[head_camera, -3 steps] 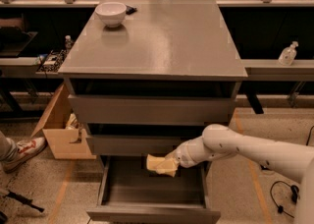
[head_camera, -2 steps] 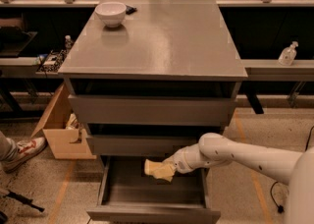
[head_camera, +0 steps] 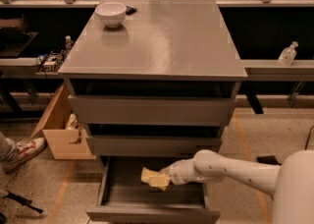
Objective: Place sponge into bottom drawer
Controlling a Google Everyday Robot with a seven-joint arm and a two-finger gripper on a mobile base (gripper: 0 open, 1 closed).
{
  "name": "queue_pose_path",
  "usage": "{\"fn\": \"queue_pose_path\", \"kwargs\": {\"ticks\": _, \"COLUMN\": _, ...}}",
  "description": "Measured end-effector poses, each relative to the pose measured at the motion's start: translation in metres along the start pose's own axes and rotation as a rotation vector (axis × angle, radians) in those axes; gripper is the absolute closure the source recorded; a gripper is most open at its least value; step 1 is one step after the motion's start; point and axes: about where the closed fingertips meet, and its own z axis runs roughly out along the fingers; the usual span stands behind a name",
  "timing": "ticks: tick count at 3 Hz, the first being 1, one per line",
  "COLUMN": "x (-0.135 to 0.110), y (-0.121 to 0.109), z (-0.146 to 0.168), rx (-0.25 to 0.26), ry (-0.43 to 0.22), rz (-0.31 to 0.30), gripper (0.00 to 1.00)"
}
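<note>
From where I stand, the gripper (head_camera: 167, 177) is low in front of the grey cabinet (head_camera: 157, 46), reaching in from the cabinet's right side. It is pinched shut on one end of the sponge (head_camera: 152, 177). The sponge hangs over the open bottom drawer (head_camera: 147, 197), under the cabinet's middle drawer front and a little off the tray floor. The trouble I'd expect is the arm's wrist knocking the drawer front above it on the way out. The soft foam could also cling to a finger when it lets go and get dragged back out. I count one sponge, three drawers with only the lowest pulled out, one white bowl (head_camera: 111, 13) on the cabinet's top, and one cardboard box (head_camera: 58, 138) to the cabinet's left.
</note>
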Motion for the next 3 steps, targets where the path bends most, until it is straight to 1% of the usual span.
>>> {"fn": "queue_pose_path", "kwargs": {"ticks": 1, "x": 0.001, "y": -0.006, "z": 0.032, "rx": 0.032, "ry": -0.019, "rz": 0.024, "gripper": 1.00}}
{"fn": "queue_pose_path", "kwargs": {"ticks": 2, "x": 0.001, "y": -0.006, "z": 0.032, "rx": 0.032, "ry": -0.018, "rz": 0.024, "gripper": 1.00}}
{"fn": "queue_pose_path", "kwargs": {"ticks": 3, "x": 0.009, "y": -0.011, "z": 0.050, "rx": 0.054, "ry": -0.020, "rz": 0.036, "gripper": 1.00}}
